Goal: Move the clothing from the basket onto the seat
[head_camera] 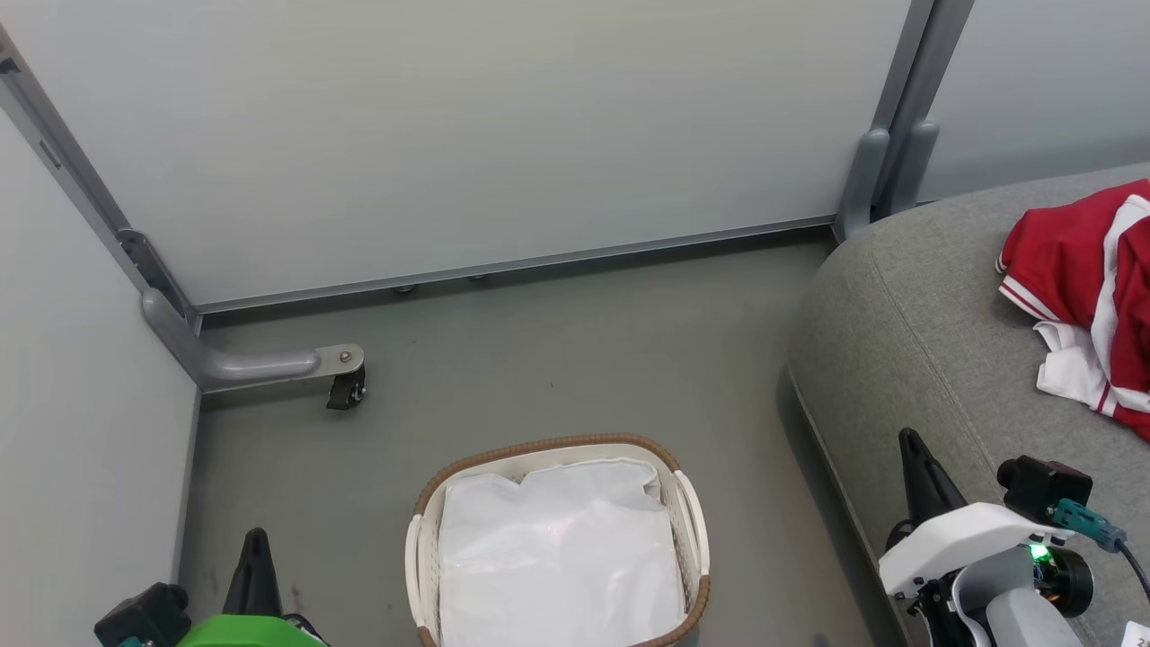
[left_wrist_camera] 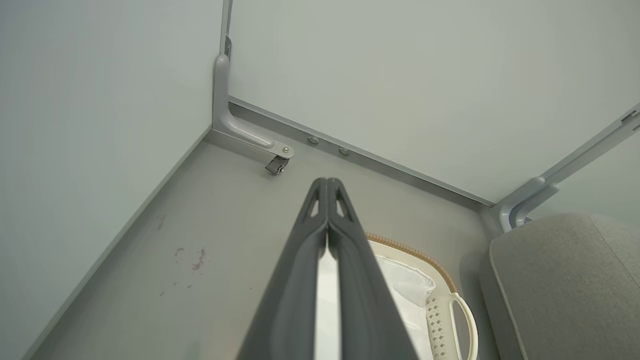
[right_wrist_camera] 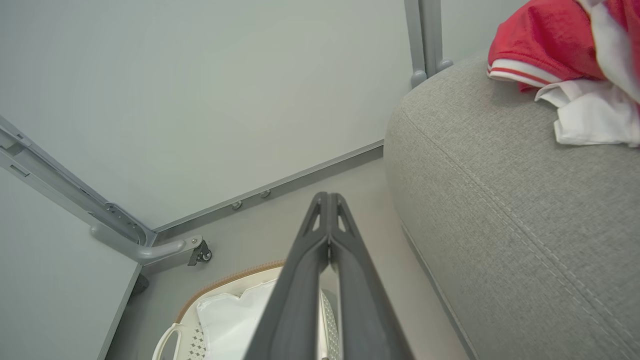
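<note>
Head view: bright red soft garments with white panels and striped trim lie crumpled on the large light-grey woven sofa seat, back from its rounded end. They seem to run past the frame. On the grey floor, the oval cream-white plastic basket with a brown woven-look rim shows its white liner.

Left wrist view: the left gripper is pressed closed and empty, beside the basket.

Right wrist view: the right gripper is likewise closed on nothing, between the basket and the seat's edge.
</note>
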{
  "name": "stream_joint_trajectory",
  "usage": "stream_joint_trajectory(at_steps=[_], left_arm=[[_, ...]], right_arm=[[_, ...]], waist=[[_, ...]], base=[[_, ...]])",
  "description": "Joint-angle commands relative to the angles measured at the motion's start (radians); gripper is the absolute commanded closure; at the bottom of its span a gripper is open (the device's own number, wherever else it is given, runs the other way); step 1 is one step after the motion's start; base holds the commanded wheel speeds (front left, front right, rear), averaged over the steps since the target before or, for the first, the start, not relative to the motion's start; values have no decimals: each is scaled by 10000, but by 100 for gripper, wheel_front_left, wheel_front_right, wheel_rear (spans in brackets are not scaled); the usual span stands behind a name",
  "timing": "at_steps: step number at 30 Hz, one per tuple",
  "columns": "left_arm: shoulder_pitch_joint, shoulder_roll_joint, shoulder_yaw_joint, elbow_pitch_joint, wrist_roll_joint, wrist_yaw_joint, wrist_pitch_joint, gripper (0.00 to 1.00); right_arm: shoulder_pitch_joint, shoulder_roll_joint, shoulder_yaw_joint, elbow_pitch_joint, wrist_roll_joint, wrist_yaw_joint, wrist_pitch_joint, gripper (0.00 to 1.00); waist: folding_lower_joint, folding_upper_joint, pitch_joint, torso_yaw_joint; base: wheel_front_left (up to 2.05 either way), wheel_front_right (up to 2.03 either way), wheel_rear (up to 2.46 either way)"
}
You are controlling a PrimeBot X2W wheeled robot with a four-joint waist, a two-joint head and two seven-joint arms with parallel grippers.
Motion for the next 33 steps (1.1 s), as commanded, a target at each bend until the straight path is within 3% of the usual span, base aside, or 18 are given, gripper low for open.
stream_joint_trajectory(at_steps=[1, 33], left_arm=[[-280, 52, 62, -213, -385, -18, 75, 100], [-638, 76, 218, -932, -4746, -52, 1255, 100]], right_arm=[[-50, -60, -45, -237, 428, -2, 74, 100], [205, -100, -305, -1065, 5127, -5, 1237, 100]], waist=[[1, 0, 1, 3], [1, 0, 18, 61]], base=[[0, 0, 0], [0, 0, 0]])
